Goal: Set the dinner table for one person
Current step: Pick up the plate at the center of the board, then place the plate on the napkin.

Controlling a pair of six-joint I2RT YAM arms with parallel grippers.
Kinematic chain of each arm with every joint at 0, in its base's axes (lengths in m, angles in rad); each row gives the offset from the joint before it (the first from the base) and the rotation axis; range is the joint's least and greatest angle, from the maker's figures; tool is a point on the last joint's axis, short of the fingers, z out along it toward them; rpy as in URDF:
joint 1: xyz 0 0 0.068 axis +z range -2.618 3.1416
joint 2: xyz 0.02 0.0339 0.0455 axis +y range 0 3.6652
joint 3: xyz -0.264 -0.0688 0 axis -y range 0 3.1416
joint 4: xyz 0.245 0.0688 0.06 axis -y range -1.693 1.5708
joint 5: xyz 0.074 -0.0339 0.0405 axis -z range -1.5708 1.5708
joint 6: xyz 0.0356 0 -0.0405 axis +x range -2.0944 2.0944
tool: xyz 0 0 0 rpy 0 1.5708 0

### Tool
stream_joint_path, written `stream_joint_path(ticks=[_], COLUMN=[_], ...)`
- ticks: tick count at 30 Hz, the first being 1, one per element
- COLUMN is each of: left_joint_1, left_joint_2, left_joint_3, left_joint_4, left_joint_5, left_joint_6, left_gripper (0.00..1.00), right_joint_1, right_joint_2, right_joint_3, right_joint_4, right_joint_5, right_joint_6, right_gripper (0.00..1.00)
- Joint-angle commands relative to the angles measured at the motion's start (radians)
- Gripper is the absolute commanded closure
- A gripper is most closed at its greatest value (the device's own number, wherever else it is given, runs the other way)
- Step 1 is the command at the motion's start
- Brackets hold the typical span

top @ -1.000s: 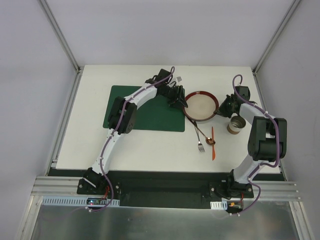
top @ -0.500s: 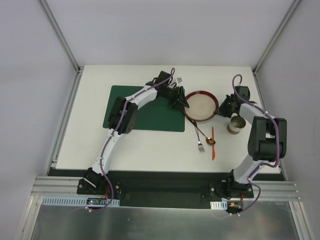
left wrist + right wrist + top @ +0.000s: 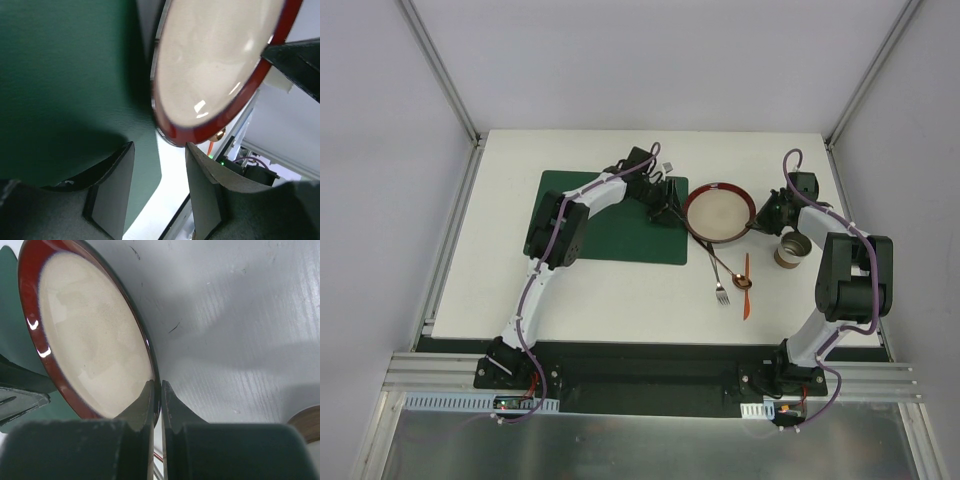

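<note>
A red-rimmed plate (image 3: 720, 211) with a cream middle sits on the white dinner table (image 3: 620, 290), just right of the dark green placemat (image 3: 600, 225). My right gripper (image 3: 761, 221) is shut on the plate's right rim; in the right wrist view its fingers (image 3: 172, 415) pinch the edge of the plate (image 3: 90, 340). My left gripper (image 3: 665, 209) hangs open over the placemat's right edge. In the left wrist view the plate (image 3: 215, 55) lies just beyond the left gripper (image 3: 160, 146), with nothing between the fingers.
A brown cup (image 3: 792, 250) stands right of the plate, close in front of my right gripper. A fork (image 3: 720, 283), a copper spoon (image 3: 737, 281) and an orange knife (image 3: 746, 292) lie in front of the plate. Aluminium posts edge the table.
My left gripper has drawn back leftward from the plate's left rim onto the placemat edge. The right gripper and plate have barely moved.
</note>
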Motion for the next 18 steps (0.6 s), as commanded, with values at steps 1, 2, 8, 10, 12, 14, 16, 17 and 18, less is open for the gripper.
stream_joint_path(ticks=[1, 2, 8, 10, 12, 14, 16, 17, 18], left_joint_1=[0.015, 0.016, 0.015, 0.015, 0.015, 0.015, 0.015, 0.015, 0.015], left_joint_2=[-0.05, -0.052, -0.006, 0.009, 0.025, 0.045, 0.062, 0.075, 0.083], left_joint_3=[-0.009, -0.006, 0.039, 0.048, 0.063, 0.088, 0.105, 0.118, 0.126], left_joint_4=[-0.022, -0.022, -0.017, -0.012, -0.009, -0.006, -0.005, -0.005, -0.005], left_joint_5=[-0.02, -0.024, 0.002, 0.005, 0.009, 0.019, 0.028, 0.031, 0.034], left_joint_6=[0.031, 0.029, 0.003, -0.001, -0.011, -0.02, -0.027, -0.032, -0.035], left_gripper=[0.55, 0.55, 0.55, 0.55, 0.55, 0.55, 0.55, 0.55, 0.55], right_joint_1=[-0.003, -0.003, -0.003, -0.003, -0.003, -0.003, -0.004, -0.003, -0.003], right_joint_2=[-0.006, -0.006, -0.011, -0.011, -0.01, -0.008, -0.003, 0.0, 0.003], right_joint_3=[0.017, 0.017, 0.017, 0.014, 0.011, 0.011, 0.014, 0.016, 0.017], right_joint_4=[-0.007, -0.007, -0.004, -0.004, -0.004, -0.004, -0.004, -0.004, -0.004], right_joint_5=[0.0, -0.001, -0.01, -0.016, -0.016, -0.018, -0.021, -0.023, -0.024], right_joint_6=[-0.026, -0.026, -0.028, -0.028, -0.031, -0.03, -0.03, -0.031, -0.03], right_gripper=[1.0, 1.0, 1.0, 1.0, 1.0, 1.0, 1.0, 1.0, 1.0])
